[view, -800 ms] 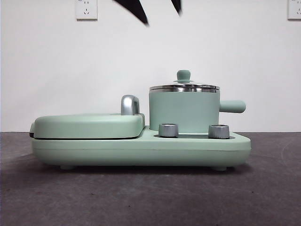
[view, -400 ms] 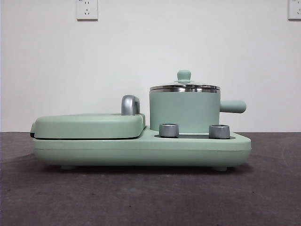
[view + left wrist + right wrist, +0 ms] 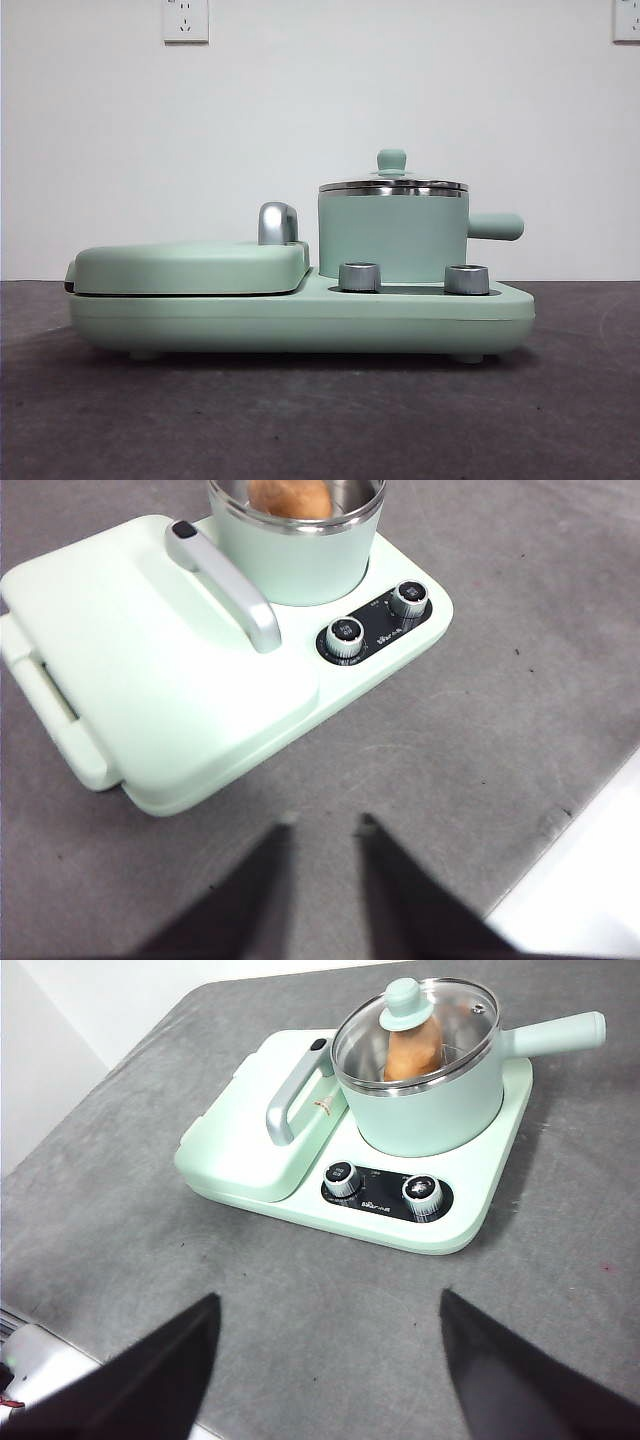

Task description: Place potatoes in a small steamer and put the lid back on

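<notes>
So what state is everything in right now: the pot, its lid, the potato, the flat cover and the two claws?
small steamer: upright on the cooker base, closed.
lid: seated on the steamer.
potato: inside the steamer, under the glass lid.
griddle cover: shut flat.
left gripper: open, empty.
right gripper: open wide, empty.

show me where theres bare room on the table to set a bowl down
Bare grey table lies in front of the cooker's dials, and beside the griddle cover. The cooker itself is crowded: the lid sits on the steamer.
</notes>
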### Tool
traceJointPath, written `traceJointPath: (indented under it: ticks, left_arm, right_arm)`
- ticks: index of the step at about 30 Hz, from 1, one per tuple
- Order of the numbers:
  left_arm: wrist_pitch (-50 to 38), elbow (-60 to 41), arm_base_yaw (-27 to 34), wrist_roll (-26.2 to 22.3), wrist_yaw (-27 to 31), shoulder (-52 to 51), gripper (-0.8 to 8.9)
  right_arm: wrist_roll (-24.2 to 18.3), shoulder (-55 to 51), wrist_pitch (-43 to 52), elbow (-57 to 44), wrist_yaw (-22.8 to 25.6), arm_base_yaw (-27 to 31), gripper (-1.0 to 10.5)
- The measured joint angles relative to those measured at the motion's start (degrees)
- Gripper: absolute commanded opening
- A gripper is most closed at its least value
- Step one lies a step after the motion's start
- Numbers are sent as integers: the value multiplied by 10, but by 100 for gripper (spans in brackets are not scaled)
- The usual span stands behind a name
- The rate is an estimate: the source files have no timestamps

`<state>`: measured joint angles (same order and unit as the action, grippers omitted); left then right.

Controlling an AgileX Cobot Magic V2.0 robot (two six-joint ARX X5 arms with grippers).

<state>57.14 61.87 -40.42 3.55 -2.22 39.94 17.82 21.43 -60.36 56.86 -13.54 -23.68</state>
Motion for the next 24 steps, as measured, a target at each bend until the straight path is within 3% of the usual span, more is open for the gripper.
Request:
traceJointPath:
  ticks: [1,2,20,24]
  left_arm:
    - [0,-10,0,6,-1,-15,6]
    - [2,-18,0,10,-1,-28,6]
    - [5,-23,1,21,-1,-95,7]
    - [-11,-43,34,21,-3,-110,7]
  right_arm:
    - [0,0,0,0,0,0,-21]
    - [-3,0,0,0,1,0,24]
    - [-15,0,6,0,16,0,18]
    - [-15,0,6,0,16,0,18]
